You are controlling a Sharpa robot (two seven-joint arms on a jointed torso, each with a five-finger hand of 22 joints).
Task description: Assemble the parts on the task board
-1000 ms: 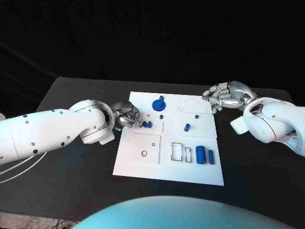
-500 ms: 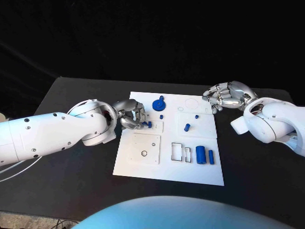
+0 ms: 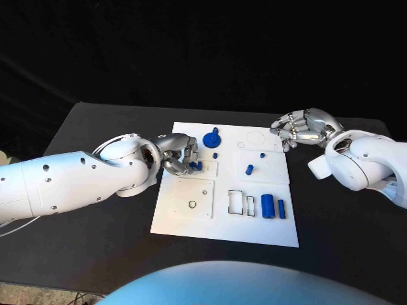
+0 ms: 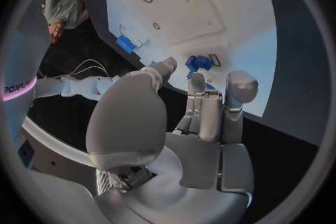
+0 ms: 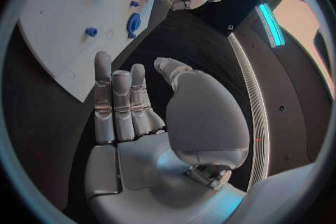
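While two robot hands hover, several blue parts [image 3: 269, 206] dot the task board [image 3: 224, 225].

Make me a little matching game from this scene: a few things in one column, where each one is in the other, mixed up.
Things:
1. left hand
2. right hand
3. round blue part
4. two blue cylinders

Places:
A. lying side by side on the near right part of the white board
B. at the far right corner of the board, holding nothing
C. over small blue pieces by the board's left edge
D. on the far middle part of the board

Pairs: 1-C, 2-B, 3-D, 4-A
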